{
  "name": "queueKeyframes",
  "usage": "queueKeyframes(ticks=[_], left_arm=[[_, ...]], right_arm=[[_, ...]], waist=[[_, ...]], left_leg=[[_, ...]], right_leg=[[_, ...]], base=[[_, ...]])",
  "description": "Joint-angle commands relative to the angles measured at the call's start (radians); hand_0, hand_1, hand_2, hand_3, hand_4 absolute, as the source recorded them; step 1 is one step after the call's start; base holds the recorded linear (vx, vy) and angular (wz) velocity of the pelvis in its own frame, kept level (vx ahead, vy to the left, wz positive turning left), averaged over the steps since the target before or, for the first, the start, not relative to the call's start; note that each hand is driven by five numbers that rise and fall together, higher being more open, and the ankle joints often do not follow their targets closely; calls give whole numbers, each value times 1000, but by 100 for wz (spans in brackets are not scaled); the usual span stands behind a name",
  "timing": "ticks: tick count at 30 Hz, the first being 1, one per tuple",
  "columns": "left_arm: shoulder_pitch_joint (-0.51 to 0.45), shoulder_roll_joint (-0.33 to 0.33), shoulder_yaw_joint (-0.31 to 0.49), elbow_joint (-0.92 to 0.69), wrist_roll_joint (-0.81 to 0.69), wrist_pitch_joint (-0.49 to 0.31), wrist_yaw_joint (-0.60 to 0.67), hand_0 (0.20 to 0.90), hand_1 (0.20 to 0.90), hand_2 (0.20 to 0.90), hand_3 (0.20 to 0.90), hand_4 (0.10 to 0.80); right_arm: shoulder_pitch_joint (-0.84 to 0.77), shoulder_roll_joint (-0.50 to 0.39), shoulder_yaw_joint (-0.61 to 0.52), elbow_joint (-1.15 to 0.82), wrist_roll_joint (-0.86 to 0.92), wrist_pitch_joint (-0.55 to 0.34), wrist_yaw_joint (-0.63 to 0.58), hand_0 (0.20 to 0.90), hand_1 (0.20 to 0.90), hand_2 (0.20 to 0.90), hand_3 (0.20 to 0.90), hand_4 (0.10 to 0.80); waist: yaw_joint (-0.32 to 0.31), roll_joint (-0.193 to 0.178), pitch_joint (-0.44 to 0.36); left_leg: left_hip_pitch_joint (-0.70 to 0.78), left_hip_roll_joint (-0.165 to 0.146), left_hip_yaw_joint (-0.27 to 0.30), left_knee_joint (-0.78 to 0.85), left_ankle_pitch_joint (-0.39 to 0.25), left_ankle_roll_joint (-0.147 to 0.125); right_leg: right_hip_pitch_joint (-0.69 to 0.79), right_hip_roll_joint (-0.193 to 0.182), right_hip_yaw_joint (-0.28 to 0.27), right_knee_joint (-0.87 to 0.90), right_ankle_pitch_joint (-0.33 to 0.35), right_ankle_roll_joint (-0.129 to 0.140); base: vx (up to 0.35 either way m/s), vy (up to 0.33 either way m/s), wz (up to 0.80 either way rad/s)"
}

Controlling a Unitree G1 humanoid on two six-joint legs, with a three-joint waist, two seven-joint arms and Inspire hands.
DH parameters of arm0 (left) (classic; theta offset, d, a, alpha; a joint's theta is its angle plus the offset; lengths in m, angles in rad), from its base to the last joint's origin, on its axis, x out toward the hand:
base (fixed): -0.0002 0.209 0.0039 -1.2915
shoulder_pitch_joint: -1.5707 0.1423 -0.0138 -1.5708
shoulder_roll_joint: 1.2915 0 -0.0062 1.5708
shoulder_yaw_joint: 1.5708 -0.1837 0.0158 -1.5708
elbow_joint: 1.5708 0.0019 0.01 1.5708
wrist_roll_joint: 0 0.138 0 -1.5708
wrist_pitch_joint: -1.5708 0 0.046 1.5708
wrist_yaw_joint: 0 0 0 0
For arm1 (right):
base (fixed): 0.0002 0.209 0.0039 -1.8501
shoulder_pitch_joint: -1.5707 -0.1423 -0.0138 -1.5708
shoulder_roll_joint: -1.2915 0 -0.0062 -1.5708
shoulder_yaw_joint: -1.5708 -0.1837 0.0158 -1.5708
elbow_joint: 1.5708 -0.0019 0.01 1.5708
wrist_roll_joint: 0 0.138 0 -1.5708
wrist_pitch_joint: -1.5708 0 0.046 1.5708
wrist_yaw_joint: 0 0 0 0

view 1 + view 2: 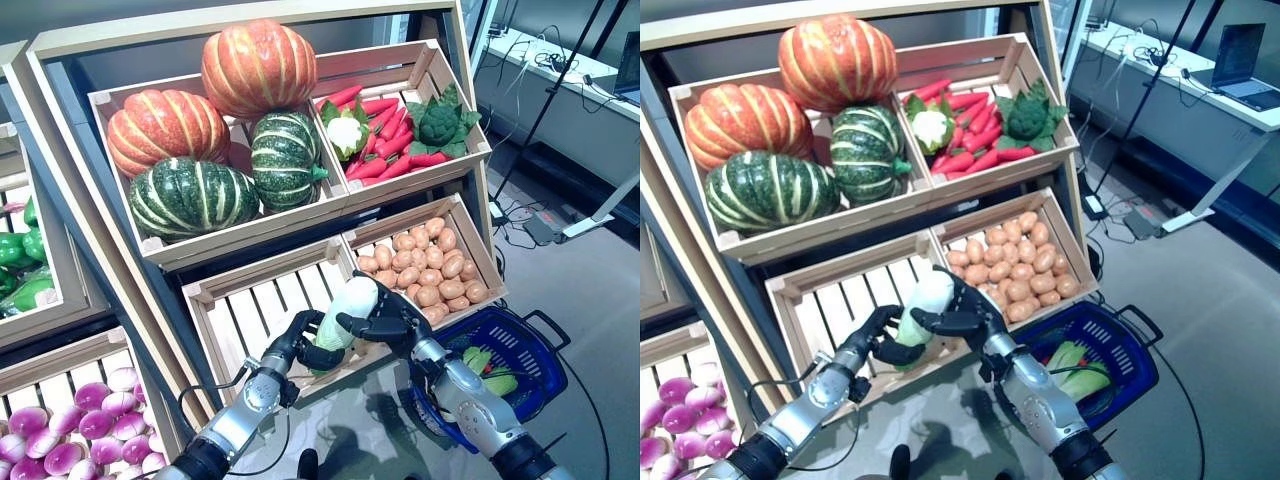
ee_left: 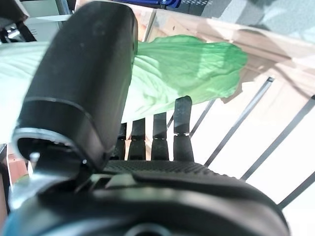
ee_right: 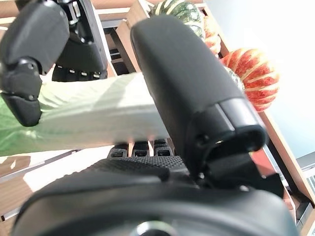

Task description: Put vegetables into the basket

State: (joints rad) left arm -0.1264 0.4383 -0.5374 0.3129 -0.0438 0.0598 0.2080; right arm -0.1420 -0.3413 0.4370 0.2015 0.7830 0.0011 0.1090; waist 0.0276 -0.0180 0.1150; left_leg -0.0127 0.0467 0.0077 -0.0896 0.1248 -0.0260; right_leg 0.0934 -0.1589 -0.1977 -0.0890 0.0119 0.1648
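A long cabbage (image 1: 352, 300) with a white stalk and green leaf end hangs in front of the empty slatted crate (image 1: 255, 305), and only my left hand grips it. My left hand (image 1: 296, 347) is curled round the green leafy end (image 2: 197, 69), its thumb (image 2: 83, 83) over the top. My right hand (image 1: 388, 320) is just starting to close round the white stalk (image 3: 98, 115), with its thumb (image 3: 187, 83) across it; the left hand (image 3: 34, 44) shows there too. The blue basket (image 1: 535, 350) stands on the floor to the lower right, with green vegetables (image 1: 1080, 365) inside.
The shelf holds a crate of striped pumpkins (image 1: 195, 150), a crate of red peppers with cauliflower and broccoli (image 1: 395, 130), and a crate of potatoes (image 1: 430, 265). Purple bulbs (image 1: 70, 430) and green peppers (image 1: 25, 260) lie at the left. A desk (image 1: 1200, 85) stands at the far right.
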Motion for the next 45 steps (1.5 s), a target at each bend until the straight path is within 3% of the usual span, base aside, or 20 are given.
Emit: queueKeyframes(ticks=[1, 11, 13, 14, 26, 37, 45], left_arm=[[-118, -19, 39, -78, 2, -104, 32, 300, 300, 300, 300, 400], [-107, -27, 36, -81, -35, -91, 14, 300, 300, 300, 300, 400], [-105, -30, 37, -79, -43, -96, 5, 604, 604, 604, 604, 602], [-104, -31, 37, -77, -52, -96, 10, 900, 900, 900, 900, 800], [-90, -38, 63, -94, -153, -121, -26, 900, 900, 900, 900, 800], [-60, -52, 154, -121, -315, -148, -88, 900, 900, 900, 900, 800], [-53, -58, 187, -120, -350, -142, -116, 900, 900, 900, 900, 800]], right_arm=[[-35, 42, 24, -72, 5, -56, 53, 300, 300, 300, 300, 400], [-24, 56, 13, -77, 27, -79, 34, 300, 300, 300, 300, 400], [-23, 57, 8, -78, 27, -78, 35, 300, 300, 300, 300, 400], [-23, 56, 5, -79, 32, -76, 36, 300, 300, 300, 300, 400], [-17, 33, -49, -110, 104, -119, 36, 300, 300, 300, 300, 400], [-30, 45, -254, -155, 276, -251, 11, 300, 300, 300, 300, 400], [-55, 51, -418, -150, 261, -363, -132, 300, 300, 300, 300, 400]], waist=[[24, -5, -51], [18, -1, -50], [16, -1, -49], [15, -1, -49], [13, -1, -44], [10, 1, -43], [-1, 0, -47]], left_leg=[[41, -1, -10, 2, -110, 14], [45, 3, -6, 2, -110, 12], [46, 5, -2, 2, -110, 12], [46, 6, 0, 2, -110, 12], [42, 10, -2, 2, -106, 9], [40, 17, 6, 2, -111, 11], [39, 21, 13, 2, -115, 9]], right_leg=[[-40, -23, 12, 24, 44, -45], [-39, -25, 20, 21, 46, -43], [-40, -25, 22, 23, 46, -42], [-40, -25, 23, 24, 46, -42], [-43, -26, 22, 28, 48, -39], [-48, -23, 26, 33, 44, -38], [-46, -17, 38, 22, 48, -38]], base=[[0, 0, 0], [0, 0, 0], [0, 0, 0], [0, 0, 0], [2, -1, -3], [0, 0, 0], [-4, 0, 0]])
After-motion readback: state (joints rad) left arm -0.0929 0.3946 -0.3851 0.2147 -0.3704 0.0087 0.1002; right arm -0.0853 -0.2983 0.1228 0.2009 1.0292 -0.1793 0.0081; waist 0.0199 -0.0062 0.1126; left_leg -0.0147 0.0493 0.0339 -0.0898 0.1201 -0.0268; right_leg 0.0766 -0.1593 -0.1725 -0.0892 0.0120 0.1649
